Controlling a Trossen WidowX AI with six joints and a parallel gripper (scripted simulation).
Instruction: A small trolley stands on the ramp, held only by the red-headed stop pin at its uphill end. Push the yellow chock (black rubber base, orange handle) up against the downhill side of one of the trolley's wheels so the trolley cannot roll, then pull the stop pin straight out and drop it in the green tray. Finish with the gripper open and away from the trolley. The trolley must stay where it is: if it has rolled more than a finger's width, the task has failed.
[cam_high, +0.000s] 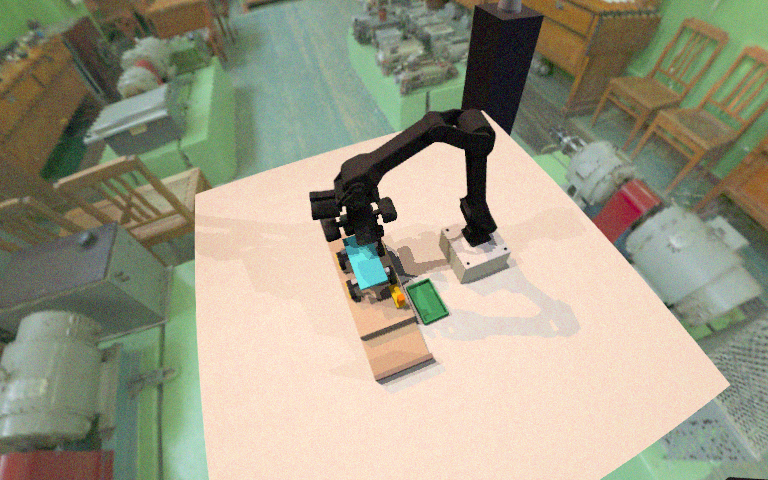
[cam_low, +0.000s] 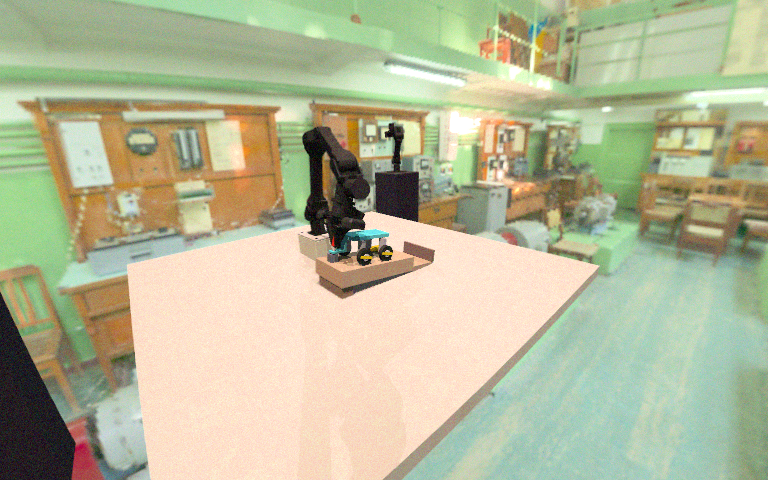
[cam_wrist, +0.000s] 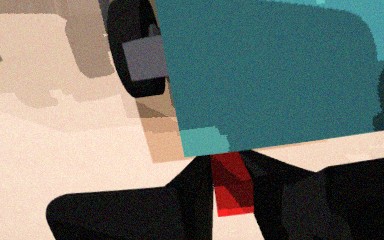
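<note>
Fingers (cam_high: 380, 249) (cam_low: 334, 247): closed on the red-headed stop pin (cam_low: 333, 242) (cam_wrist: 233, 185), one either side of its head.
Teal-topped trolley (cam_high: 367, 263) (cam_low: 370, 233) (cam_wrist: 270, 75): just downhill of the fingers, its deck edge very near them — a sideways swing could knock it.
Ramp (cam_high: 385, 320) (cam_low: 362, 275) (cam_wrist: 162, 145): below the fingers, sloping away from them past the trolley.
Yellow chock (cam_high: 397, 296): beyond the trolley from the fingers, by the downhill wheel on the tray side; from above it looks set against the tyre, but contact cannot be confirmed.
Green tray (cam_high: 427, 301): off the ramp's side, downhill of the fingers, no pin in it yet.
Main risk: if the chock stands a little short or skewed, the trolley rolls once the pin leaves.
Other risk: a slanted pull could bind the pin and drag the trolley — or slip the head from the fingers.
</note>
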